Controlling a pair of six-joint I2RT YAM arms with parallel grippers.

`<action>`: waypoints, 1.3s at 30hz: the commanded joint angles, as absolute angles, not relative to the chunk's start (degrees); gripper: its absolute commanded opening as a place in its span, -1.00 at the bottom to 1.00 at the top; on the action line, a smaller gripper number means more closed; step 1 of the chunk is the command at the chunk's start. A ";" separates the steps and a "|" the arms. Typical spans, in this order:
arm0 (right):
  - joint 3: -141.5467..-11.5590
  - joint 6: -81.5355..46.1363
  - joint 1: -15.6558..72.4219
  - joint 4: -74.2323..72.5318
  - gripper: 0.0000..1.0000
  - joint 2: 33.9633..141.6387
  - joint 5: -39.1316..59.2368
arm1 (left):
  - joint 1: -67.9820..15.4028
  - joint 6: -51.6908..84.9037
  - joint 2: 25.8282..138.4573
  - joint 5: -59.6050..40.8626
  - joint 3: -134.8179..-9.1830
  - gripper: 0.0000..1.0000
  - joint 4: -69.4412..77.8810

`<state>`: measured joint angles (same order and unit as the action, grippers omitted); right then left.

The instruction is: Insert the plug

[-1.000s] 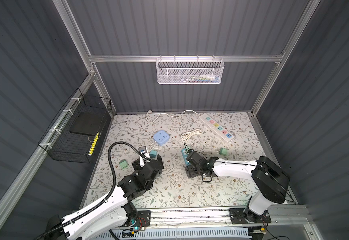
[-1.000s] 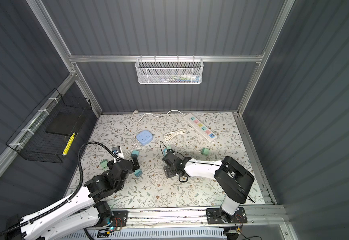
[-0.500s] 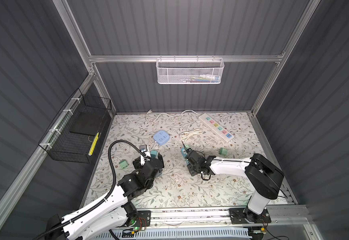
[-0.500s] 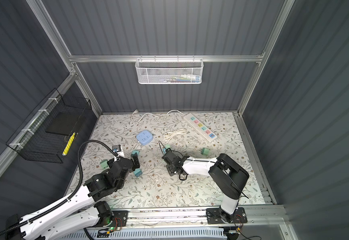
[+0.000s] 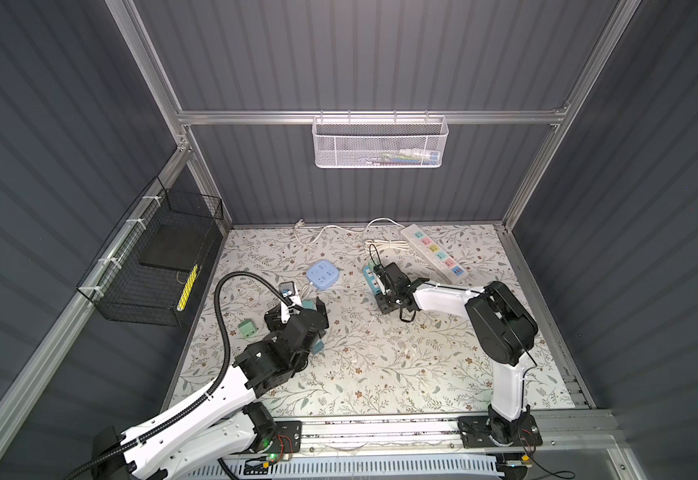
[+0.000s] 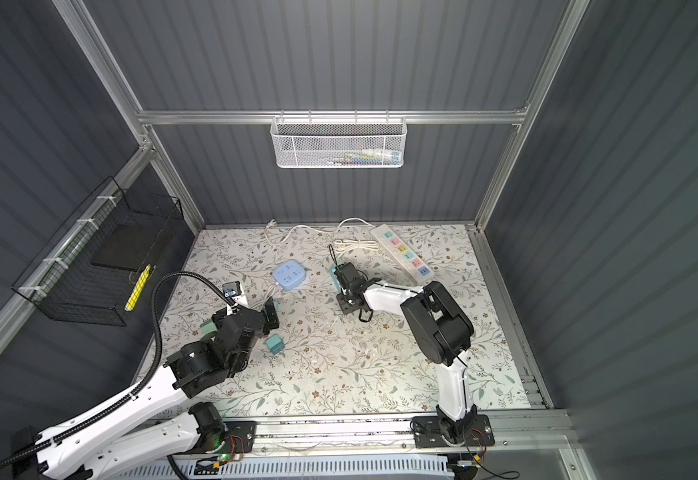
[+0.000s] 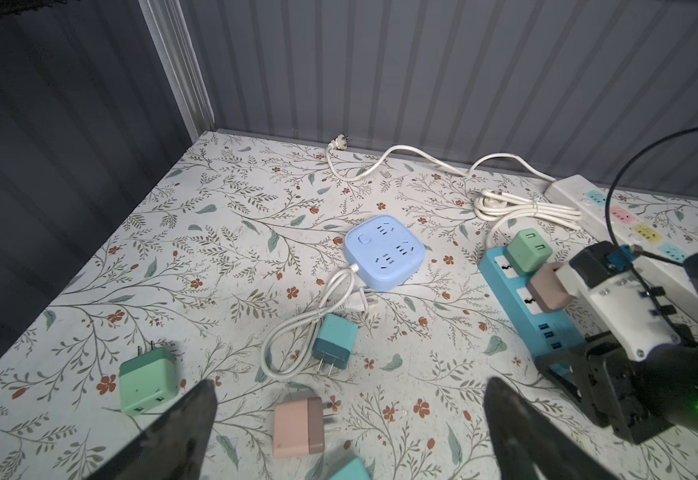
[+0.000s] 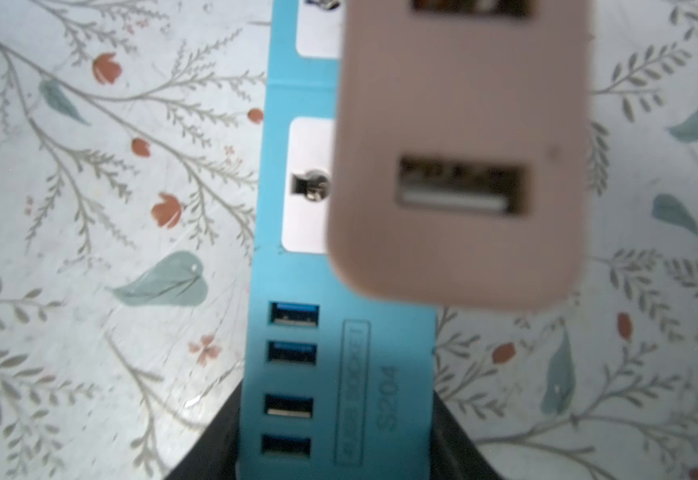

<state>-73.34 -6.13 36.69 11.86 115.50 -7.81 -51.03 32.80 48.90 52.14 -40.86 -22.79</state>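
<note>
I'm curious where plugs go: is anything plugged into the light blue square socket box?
No, in the left wrist view the light blue square socket box shows the sockets on its top all empty.

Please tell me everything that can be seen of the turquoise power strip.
The power strip is a long turquoise plastic bar lying flat on the flowered table. It has white socket panels and four USB ports near one end. A green plug and a pink plug stand on its sockets. The right gripper clamps its USB end from both sides.
</note>
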 commanded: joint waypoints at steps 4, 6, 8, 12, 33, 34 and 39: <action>-78.02 -2.98 34.28 13.18 0.12 117.73 -6.21 | -47.29 30.41 53.01 50.79 -43.30 1.00 -23.55; -78.10 -3.32 34.25 13.79 0.33 116.56 -5.62 | -44.85 29.74 55.10 47.58 -44.81 1.00 -23.91; -77.60 -3.96 34.28 14.12 0.50 114.21 -4.70 | -42.72 29.82 57.52 45.63 -46.92 1.00 -25.30; -75.12 -6.28 34.30 14.38 0.65 107.13 -3.58 | -38.73 30.36 62.74 41.13 -51.69 1.00 -27.93; -50.88 -21.88 36.27 15.16 0.85 72.53 -8.50 | -17.84 17.32 114.77 13.14 -86.54 1.00 -20.51; -50.19 -22.50 36.38 15.14 0.85 71.70 -8.16 | -17.54 15.95 117.17 12.45 -88.97 0.99 -20.33; -49.96 -22.10 36.82 17.90 0.86 70.44 -7.98 | -16.12 13.16 122.84 9.93 -95.77 0.99 -18.24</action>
<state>-50.24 -21.17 36.45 15.44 70.81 -7.88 -16.80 16.45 122.50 14.26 -92.23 -20.51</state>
